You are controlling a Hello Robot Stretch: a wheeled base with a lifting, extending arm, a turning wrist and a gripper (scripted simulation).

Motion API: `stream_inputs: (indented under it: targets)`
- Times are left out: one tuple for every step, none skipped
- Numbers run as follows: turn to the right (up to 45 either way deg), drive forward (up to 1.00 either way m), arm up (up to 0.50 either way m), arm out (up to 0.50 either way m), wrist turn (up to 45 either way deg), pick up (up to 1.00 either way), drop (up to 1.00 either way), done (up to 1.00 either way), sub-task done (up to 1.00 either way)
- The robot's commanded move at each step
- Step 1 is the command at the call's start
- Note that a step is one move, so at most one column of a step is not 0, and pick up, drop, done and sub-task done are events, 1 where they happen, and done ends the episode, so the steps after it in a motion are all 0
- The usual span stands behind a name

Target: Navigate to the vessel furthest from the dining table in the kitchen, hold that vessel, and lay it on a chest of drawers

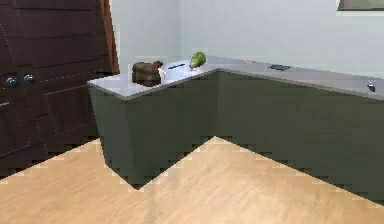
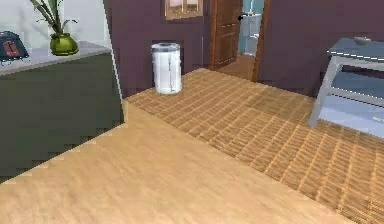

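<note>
Progress: early, I judge. The robot faces the bench (image 1: pixel 110 85), and the grasp, the carry and the laying on a chest of drawers are all left to do.
Vessel: a squat brown pot (image 1: pixel 147 72) stands on the bench's near end, upper left of middle in the forward view.
Heading: it looks upright, but is too small to tell its long axis or facing.
End effector: cannot tell its state.

Brown squat vessel (image 1: pixel 147 72), upright on counter (image 1: pixel 112 87)
</note>
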Motion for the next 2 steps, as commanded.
stream_inputs:
  targets:
    - [0.0,0.95,0.0,0.0,0.0,0.0,0.0,0.0,0.0]
    - [-45.0,0.0,0.0,0.0,0.0,0.0,0.0,0.0,0.0]
